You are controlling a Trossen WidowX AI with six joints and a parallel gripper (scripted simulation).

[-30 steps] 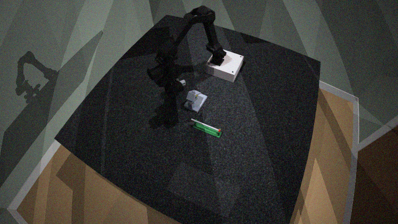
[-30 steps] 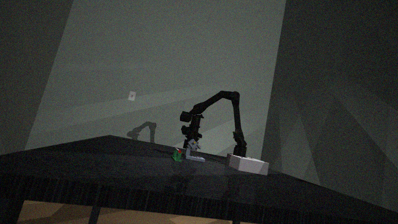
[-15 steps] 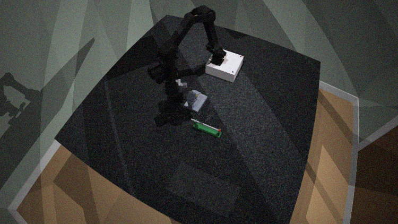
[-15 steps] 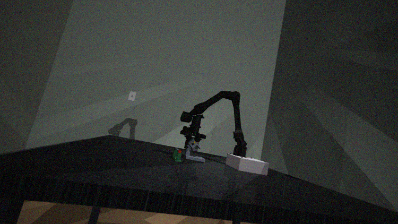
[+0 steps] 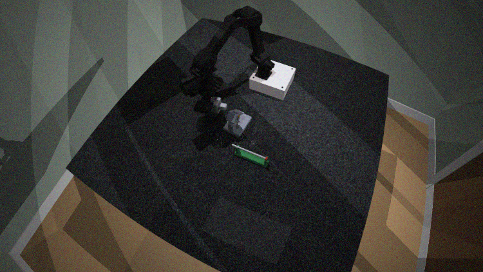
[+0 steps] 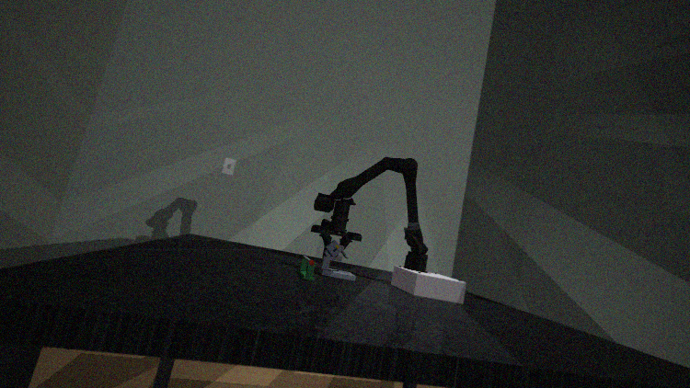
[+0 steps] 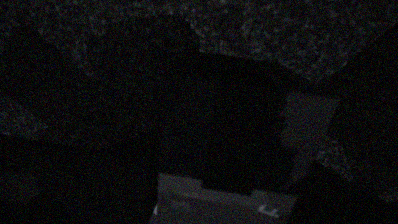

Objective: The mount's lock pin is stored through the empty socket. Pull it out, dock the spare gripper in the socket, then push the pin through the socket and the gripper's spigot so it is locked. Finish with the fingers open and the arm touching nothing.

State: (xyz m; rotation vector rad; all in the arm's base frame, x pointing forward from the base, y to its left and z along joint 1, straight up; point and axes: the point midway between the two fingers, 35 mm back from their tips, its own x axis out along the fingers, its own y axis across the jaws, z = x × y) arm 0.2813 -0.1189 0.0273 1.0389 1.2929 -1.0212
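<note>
The lock pin [image 5: 249, 151] [image 6: 311, 262], a pale rod with a red end, lies along the top of the green cradle [image 5: 251, 157] [image 6: 306, 270]. The grey mount [image 5: 235, 126] [image 6: 339, 275] stands between the cradle and the arm's base, its angled socket block [image 5: 235, 116] [image 6: 330, 249] raised above its plate. My gripper [image 5: 205, 104] [image 6: 337, 239] points down beside the mount, shut on the spare gripper's dark body. The spare gripper's pale spigot [image 5: 220, 104] sticks out toward the mount, apart from the socket. The dark wrist view hides the finger contact; in the exterior view the socket stands in front of the spigot.
The arm's white base box [image 5: 283, 77] [image 6: 436, 286] stands behind the mount, toward the table's far edge in the top view. The green cradle is close to the mount, on the side away from the base. The arm's shadow darkens the area around the gripper.
</note>
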